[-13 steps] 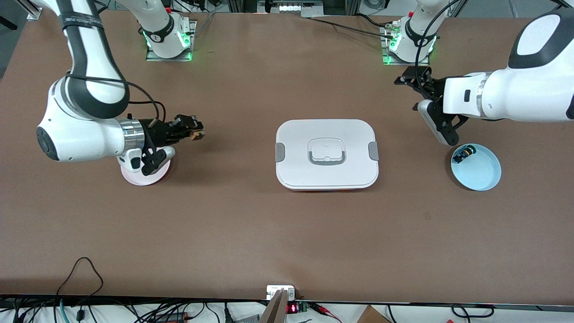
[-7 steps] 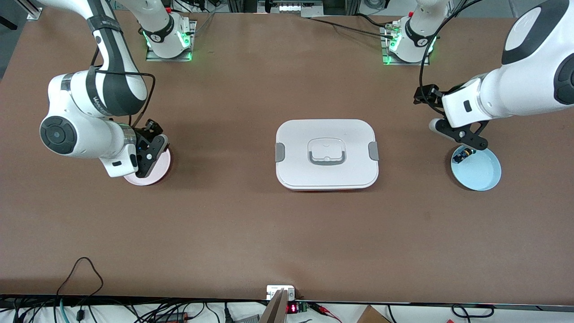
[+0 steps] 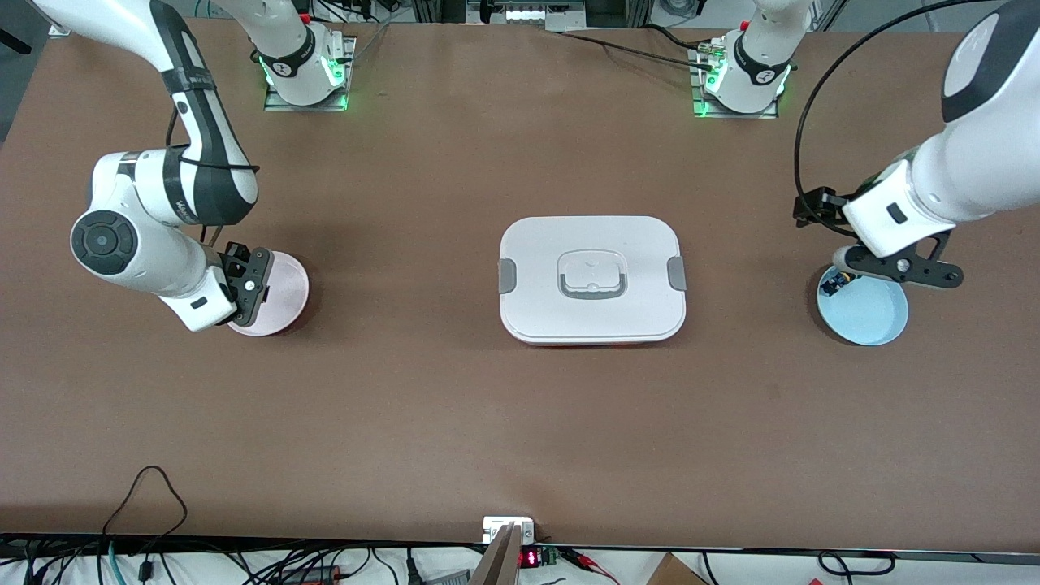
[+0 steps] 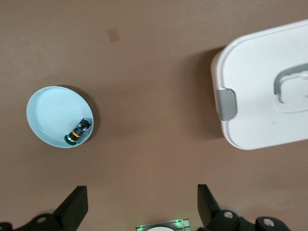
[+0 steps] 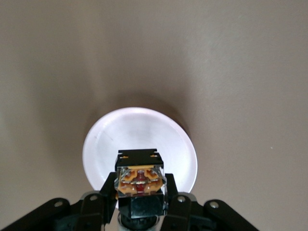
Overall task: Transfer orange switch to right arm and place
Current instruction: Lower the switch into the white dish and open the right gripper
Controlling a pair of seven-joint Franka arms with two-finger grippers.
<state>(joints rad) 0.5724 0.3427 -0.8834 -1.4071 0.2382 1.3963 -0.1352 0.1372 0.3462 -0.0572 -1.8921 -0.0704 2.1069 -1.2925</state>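
My right gripper (image 5: 140, 193) is shut on the orange switch (image 5: 140, 179), a small black body with its orange-tan end facing the camera. It hangs over the pale pink plate (image 5: 139, 130). In the front view the right gripper (image 3: 242, 286) points down over that plate's (image 3: 280, 294) edge, and the switch is hidden there. My left gripper (image 4: 139, 211) is open and empty, high above the table. In the front view the left gripper (image 3: 894, 270) is over the edge of the light blue plate (image 3: 869, 313).
A black switch with a green cap (image 4: 77, 135) lies in the light blue plate (image 4: 50, 113), also seen in the front view (image 3: 834, 283). A white lidded box (image 3: 591, 280) with grey clips sits mid-table, also in the left wrist view (image 4: 264, 77).
My right arm swung from pointing sideways toward the box to pointing down over the pink plate, still holding the switch. My left arm drew back toward its end of the table, over the blue plate.
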